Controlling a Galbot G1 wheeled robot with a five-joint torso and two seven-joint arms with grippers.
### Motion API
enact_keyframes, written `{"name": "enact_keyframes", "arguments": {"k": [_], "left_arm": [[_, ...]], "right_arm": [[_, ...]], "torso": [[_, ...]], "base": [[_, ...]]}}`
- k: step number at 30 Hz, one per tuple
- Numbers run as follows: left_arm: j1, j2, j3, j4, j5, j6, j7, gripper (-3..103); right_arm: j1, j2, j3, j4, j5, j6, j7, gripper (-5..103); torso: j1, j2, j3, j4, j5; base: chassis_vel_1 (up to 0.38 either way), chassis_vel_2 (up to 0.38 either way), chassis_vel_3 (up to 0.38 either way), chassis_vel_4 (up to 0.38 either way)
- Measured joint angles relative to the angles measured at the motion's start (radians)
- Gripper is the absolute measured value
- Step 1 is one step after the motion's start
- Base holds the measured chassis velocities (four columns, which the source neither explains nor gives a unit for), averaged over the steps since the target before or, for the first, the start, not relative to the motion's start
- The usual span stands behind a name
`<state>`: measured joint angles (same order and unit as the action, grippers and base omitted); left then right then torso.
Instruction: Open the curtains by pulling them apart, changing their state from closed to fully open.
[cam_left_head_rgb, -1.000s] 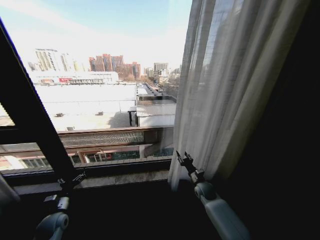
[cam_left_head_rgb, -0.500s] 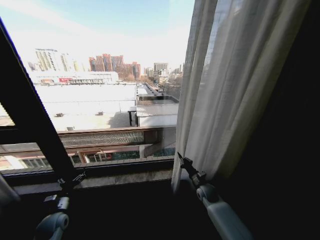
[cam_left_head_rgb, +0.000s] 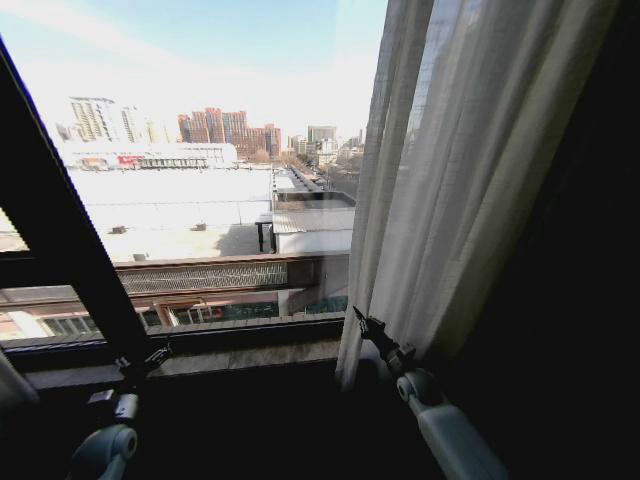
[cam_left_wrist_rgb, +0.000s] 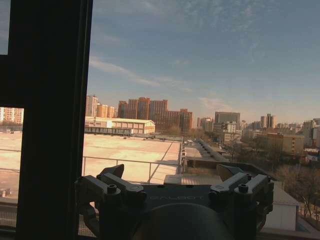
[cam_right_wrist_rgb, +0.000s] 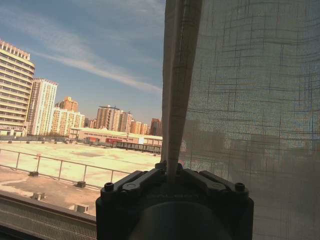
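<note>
A sheer white curtain (cam_left_head_rgb: 450, 170) hangs bunched at the right side of the window, its pleats running from top to sill. My right gripper (cam_left_head_rgb: 359, 317) is at that curtain's inner edge, low down near the hem. In the right wrist view the right gripper (cam_right_wrist_rgb: 172, 172) is shut on a folded edge of the curtain (cam_right_wrist_rgb: 250, 100), which rises straight up from between the fingers. My left gripper (cam_left_head_rgb: 158, 352) rests low by the sill beside the dark window post. In the left wrist view the left gripper (cam_left_wrist_rgb: 171, 172) is open with nothing between its fingers.
A dark opaque drape (cam_left_head_rgb: 590, 300) fills the far right behind the sheer fabric. A slanted dark window post (cam_left_head_rgb: 60, 230) crosses the left side, and it stands close beside the left gripper as a window post (cam_left_wrist_rgb: 50, 120). The stone sill (cam_left_head_rgb: 240, 355) runs below the glass.
My right gripper has shifted slightly right and down with the curtain's edge held in it. The left arm has not moved.
</note>
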<state>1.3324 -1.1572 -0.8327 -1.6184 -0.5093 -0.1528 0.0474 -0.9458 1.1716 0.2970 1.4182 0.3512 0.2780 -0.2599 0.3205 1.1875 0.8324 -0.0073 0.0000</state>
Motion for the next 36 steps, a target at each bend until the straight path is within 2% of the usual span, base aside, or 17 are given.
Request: {"name": "enact_keyframes", "arguments": {"k": [10,21,28,36], "left_arm": [[0.000,0.000,0.000,0.000,0.000,0.000,0.000,100],[0.000,0.000,0.000,0.000,0.000,0.000,0.000,100],[0.000,0.000,0.000,0.000,0.000,0.000,0.000,100],[0.000,0.000,0.000,0.000,0.000,0.000,0.001,100]], "right_arm": [[0.011,0.002,-0.004,-0.013,0.000,0.000,-0.004,0],[0.012,0.004,-0.007,-0.015,0.000,0.002,-0.008,0],[0.008,0.007,-0.012,-0.009,-0.007,0.005,0.016,0],[0.004,0.011,-0.003,-0.003,-0.009,0.031,0.018,0]], "torso": [[0.000,0.000,0.000,-0.0001,0.0002],[0.000,0.000,0.000,0.0001,0.0000],[0.000,0.000,0.000,-0.0003,-0.0002],[0.000,0.000,0.000,-0.0005,0.0006]], "base": [[-0.214,-0.217,0.226,0.220],[-0.334,-0.316,0.328,0.334],[-0.375,-0.352,0.359,0.374],[-0.156,-0.179,0.168,0.139]]}}
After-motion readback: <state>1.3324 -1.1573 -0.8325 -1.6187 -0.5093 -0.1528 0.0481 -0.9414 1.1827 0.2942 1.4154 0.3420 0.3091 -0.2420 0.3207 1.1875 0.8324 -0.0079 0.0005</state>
